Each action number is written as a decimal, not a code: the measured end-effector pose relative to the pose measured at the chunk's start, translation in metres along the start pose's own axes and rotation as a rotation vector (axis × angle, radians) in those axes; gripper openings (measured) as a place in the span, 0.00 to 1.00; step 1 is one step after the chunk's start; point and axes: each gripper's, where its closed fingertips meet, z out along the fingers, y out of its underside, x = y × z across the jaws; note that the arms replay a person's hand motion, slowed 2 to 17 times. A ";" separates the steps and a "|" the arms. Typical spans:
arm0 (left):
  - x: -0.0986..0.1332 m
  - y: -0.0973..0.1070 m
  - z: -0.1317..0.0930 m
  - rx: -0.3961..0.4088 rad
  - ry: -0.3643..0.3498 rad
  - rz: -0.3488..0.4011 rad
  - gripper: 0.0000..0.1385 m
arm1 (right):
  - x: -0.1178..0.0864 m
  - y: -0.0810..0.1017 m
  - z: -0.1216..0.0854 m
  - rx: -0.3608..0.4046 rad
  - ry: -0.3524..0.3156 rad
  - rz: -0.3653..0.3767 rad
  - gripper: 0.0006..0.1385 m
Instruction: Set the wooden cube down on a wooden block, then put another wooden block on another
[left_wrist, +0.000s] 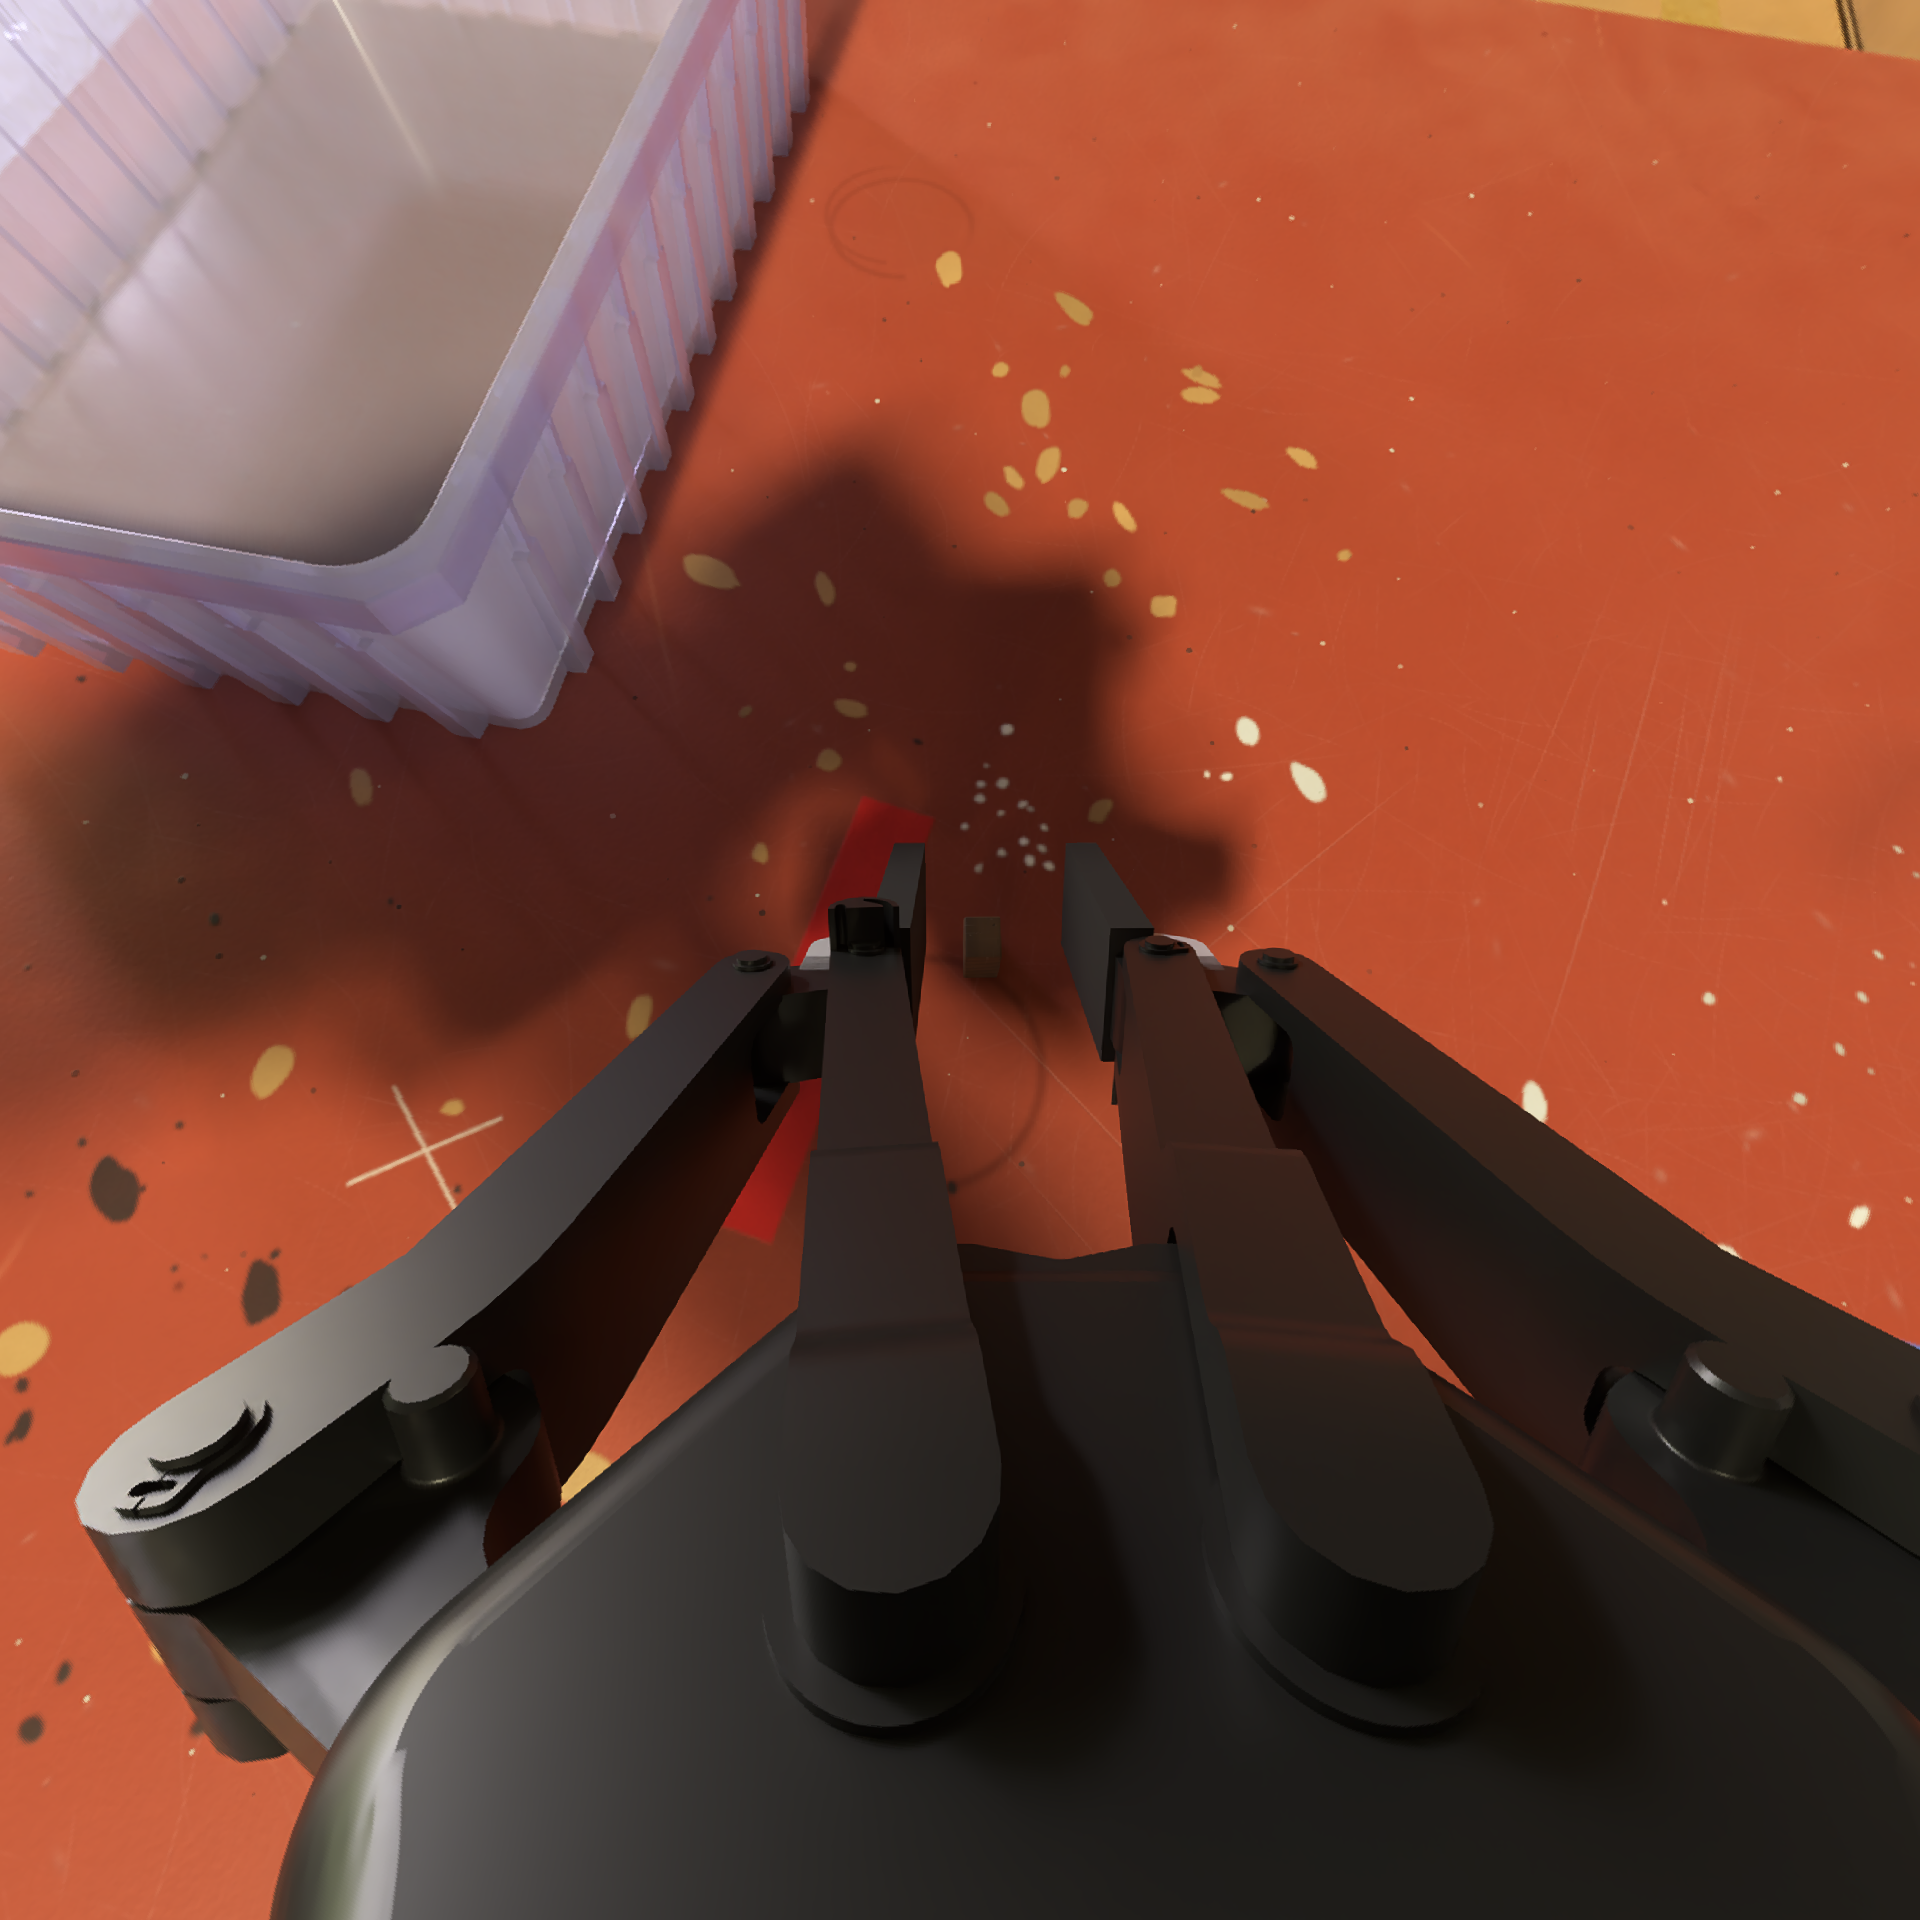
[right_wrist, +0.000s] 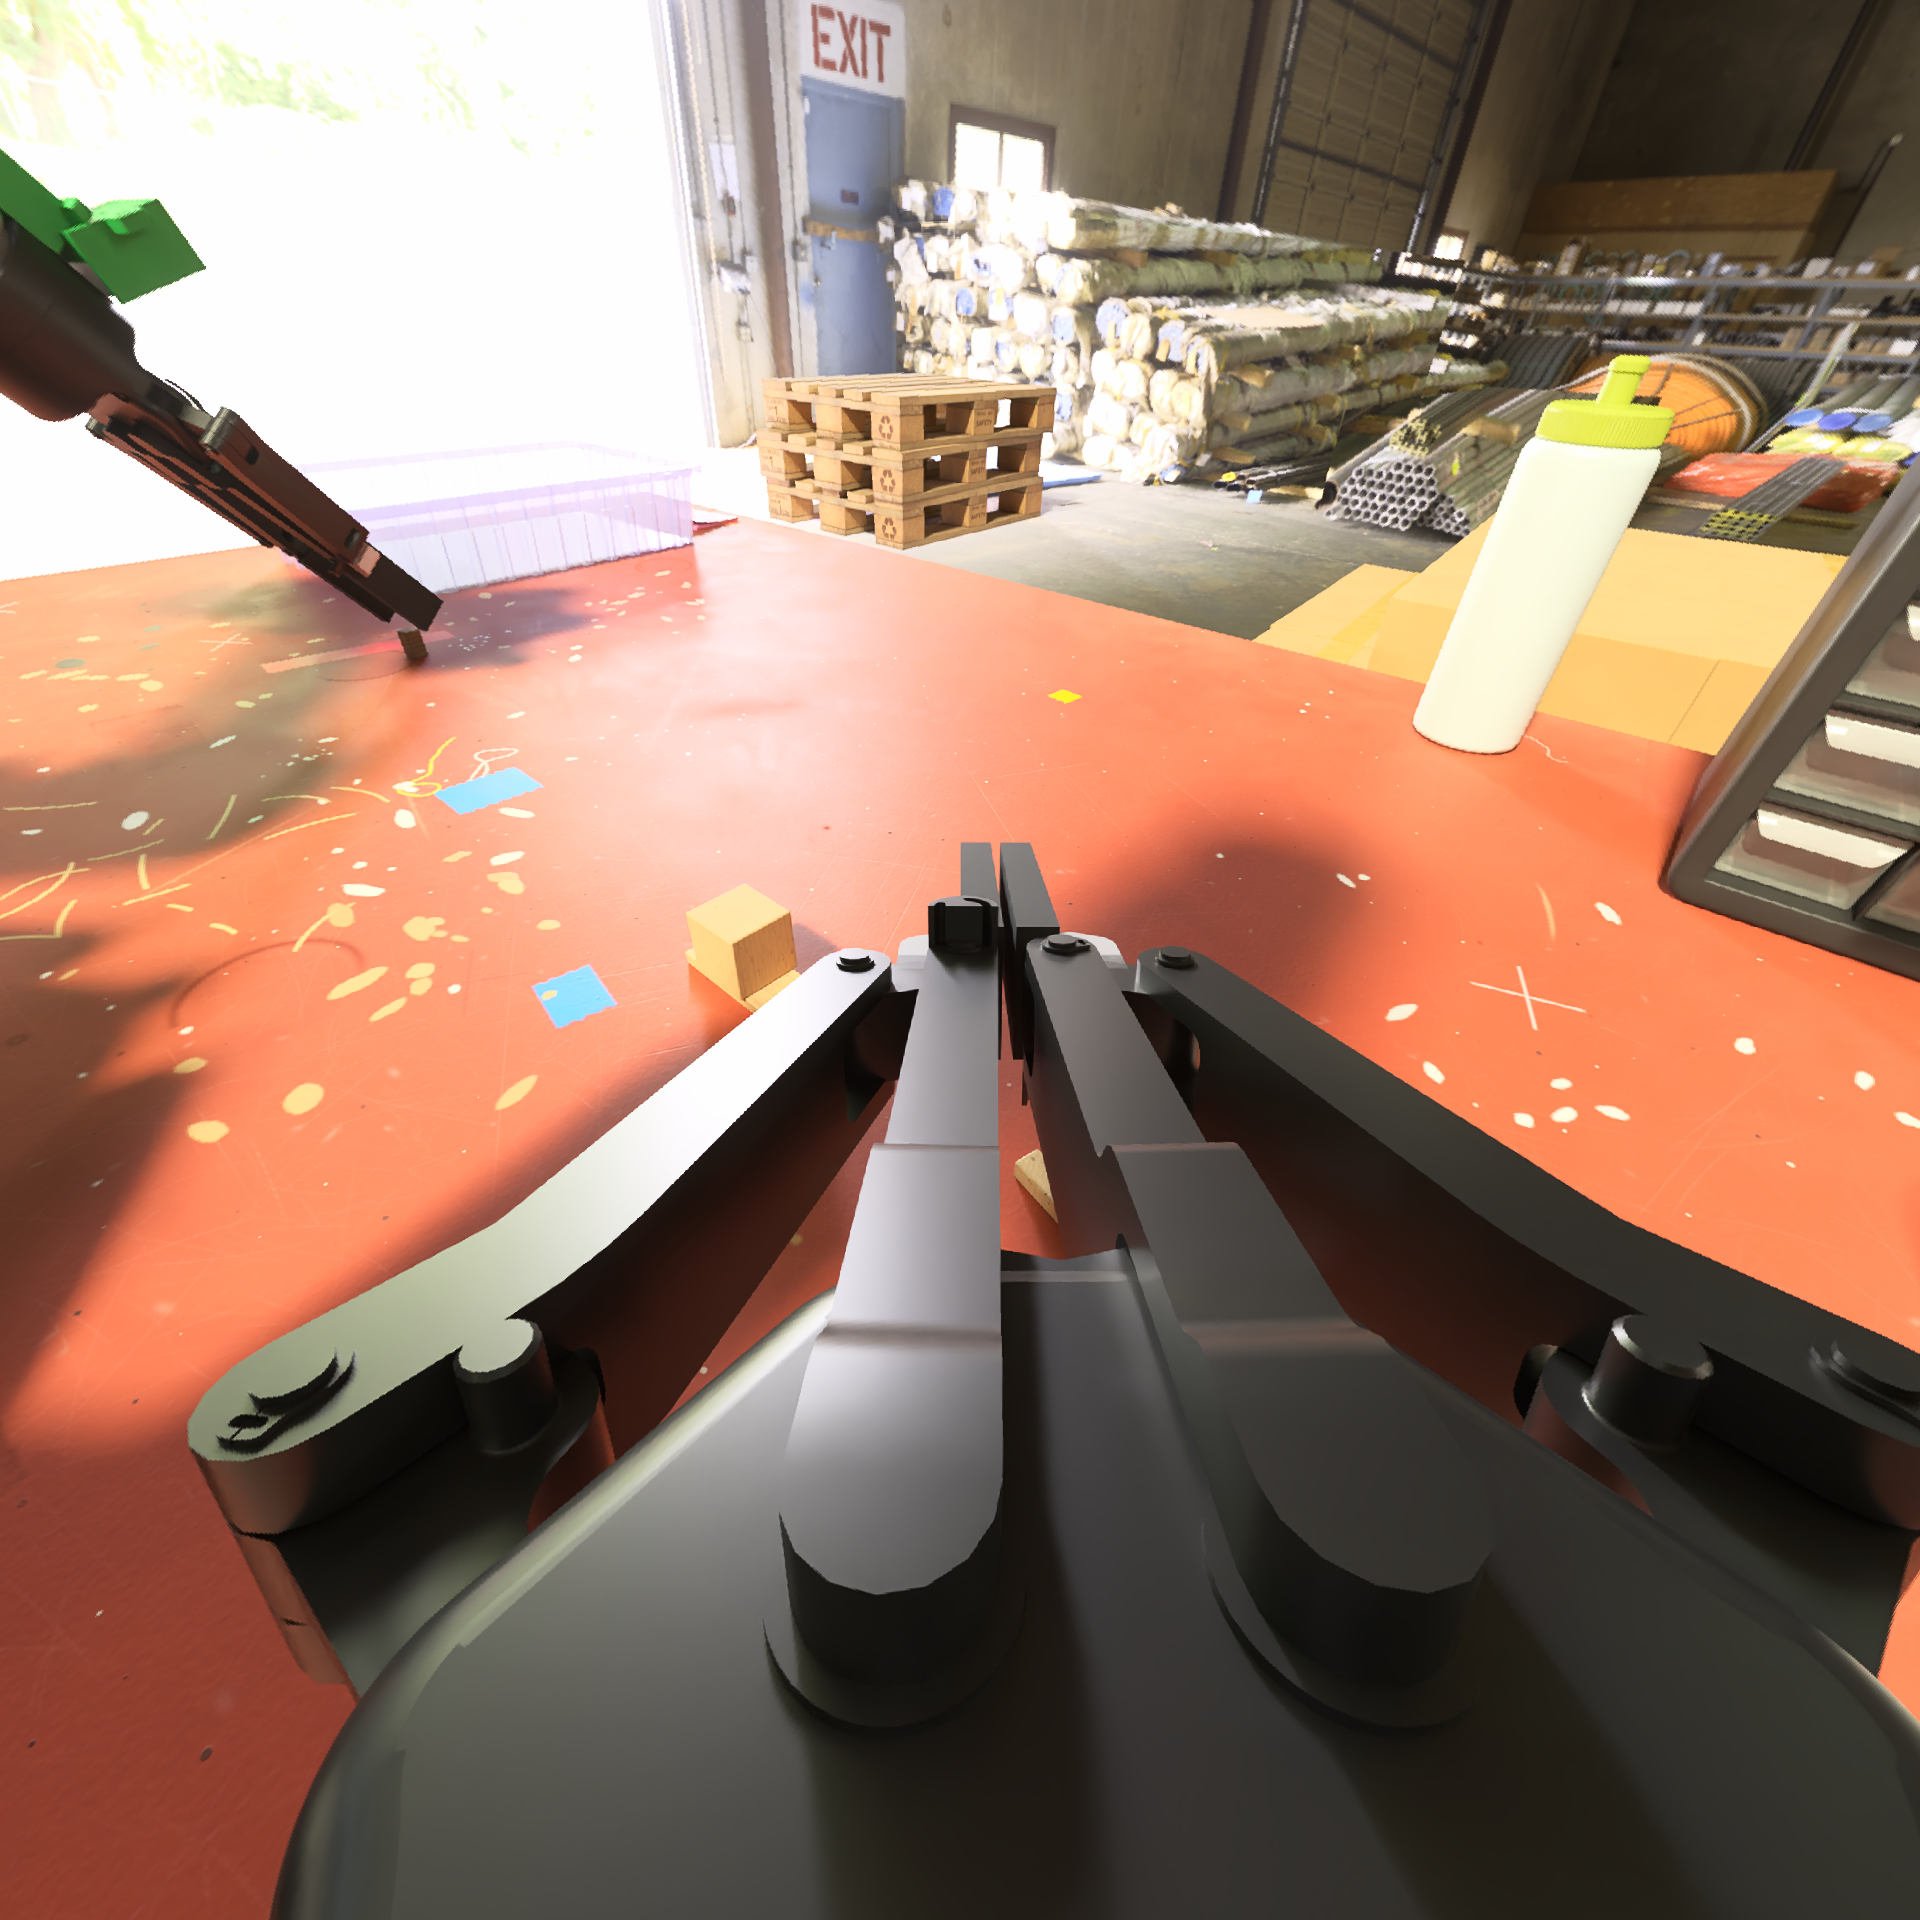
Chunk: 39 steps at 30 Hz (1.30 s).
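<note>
- Left pincer (left_wrist: 992, 894) spread open above small brown wooden block (left_wrist: 981, 947) on paint-speckled orange counter (left_wrist: 1455, 520), not touching.
- Right pincer (right_wrist: 1000, 883) closed, empty.
- Pale wooden cube (right_wrist: 741, 938) sits on flat wooden block (right_wrist: 767, 1000), just left of right pincer.

What I can't make out

My right linkage hides most of a wooden block (right_wrist: 1037, 1182); the drawer cabinet (right_wrist: 1829, 821) runs off frame.

Red-lettered sign (right_wrist: 850, 42) above the blue door (right_wrist: 850, 239), legible. Small printed marks on the stacked wooden pallets (right_wrist: 904, 457), too small to read. Nothing lettered on the tabletop (right_wrist: 935, 727).
</note>
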 end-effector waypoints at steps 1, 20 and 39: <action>0.000 0.000 0.001 -0.004 -0.001 -0.001 0.26 | 0.000 0.000 0.000 0.000 0.000 0.000 0.01; 0.005 0.007 0.008 -0.085 -0.010 0.015 0.27 | -0.001 -0.003 -0.003 0.008 -0.006 -0.002 0.01; 0.003 0.014 0.014 -0.131 -0.038 0.021 0.28 | -0.001 -0.003 -0.003 0.009 -0.012 0.002 0.02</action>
